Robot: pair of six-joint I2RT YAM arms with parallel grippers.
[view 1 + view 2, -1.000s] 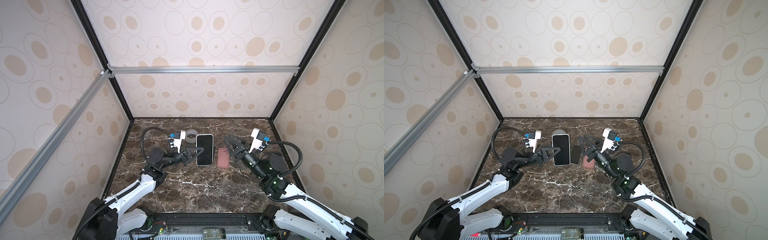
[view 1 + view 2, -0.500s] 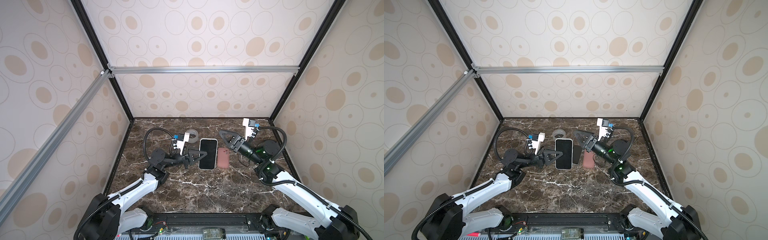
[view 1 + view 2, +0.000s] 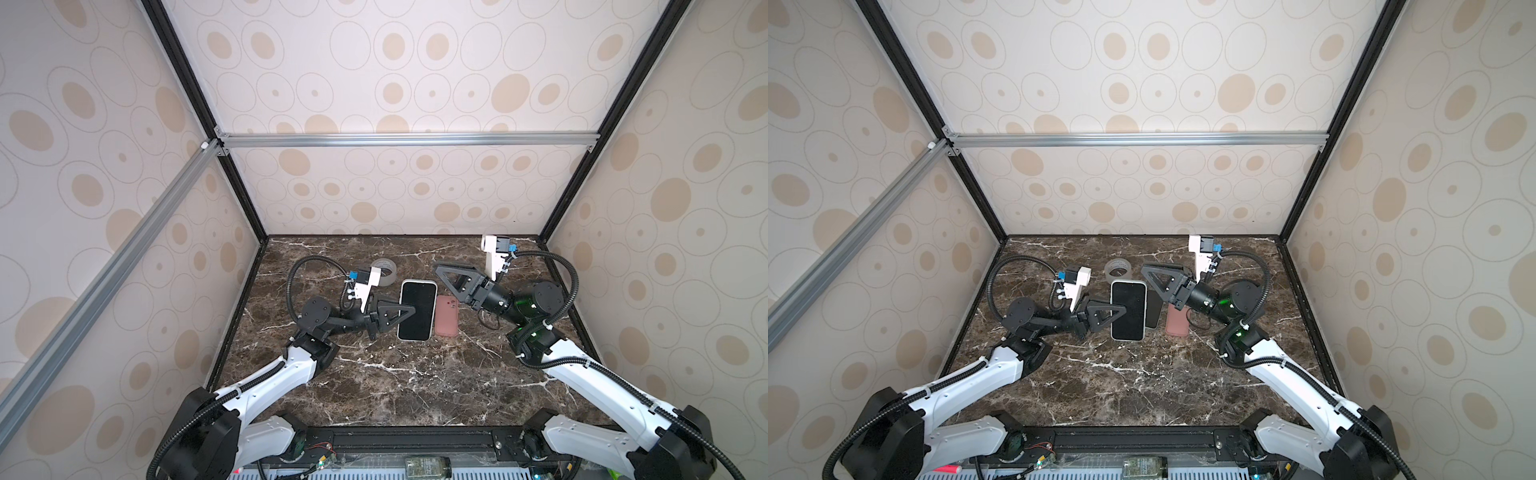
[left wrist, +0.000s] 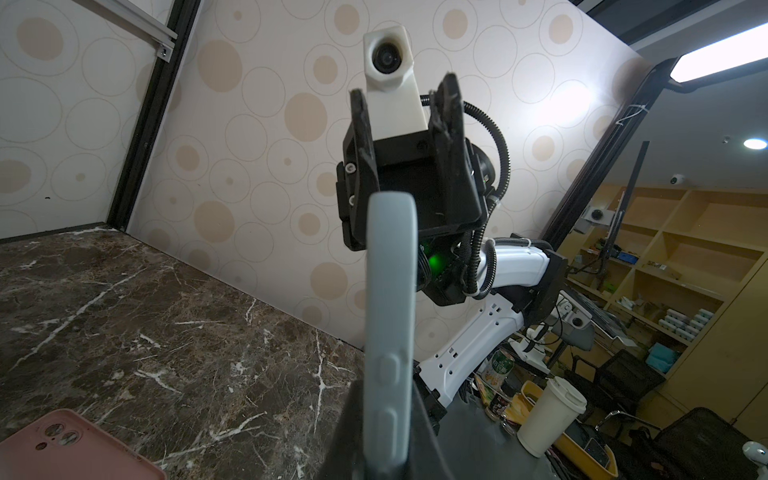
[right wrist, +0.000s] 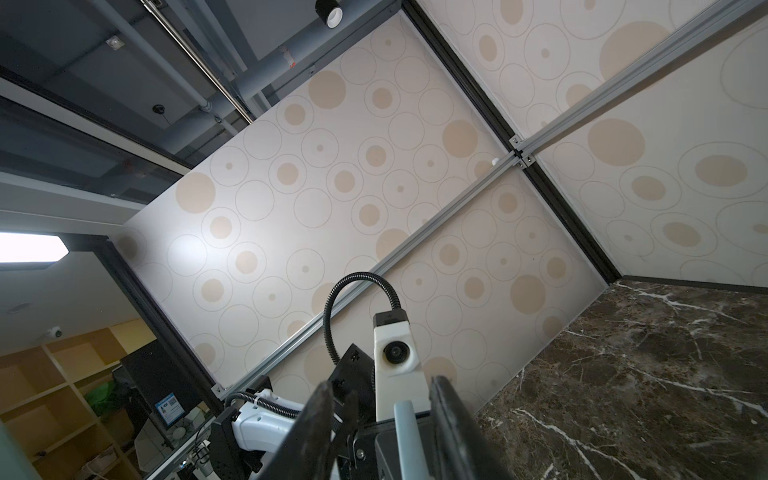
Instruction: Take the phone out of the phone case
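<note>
Centre frame in both top views, the phone (image 3: 417, 311) sits in its pale case (image 4: 390, 299), held above the marble surface (image 3: 395, 386) with the left claw (image 3: 409, 311) clamped on its left edge. The right claw (image 3: 441, 270) gapes empty by the phone's upper right corner. A pink case (image 3: 447, 316) lies flat to the right, contents unseen.

White arms (image 3: 266, 380) with black joints (image 3: 318, 309), ribbed cables (image 5: 361, 275), triangular black fingers (image 3: 453, 268).

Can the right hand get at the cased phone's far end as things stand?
Probably yes. The left hand grips the phone at one long edge, leaving its far end bare. The right hand hangs just off that end with jaws apart, and nothing stands between them.
</note>
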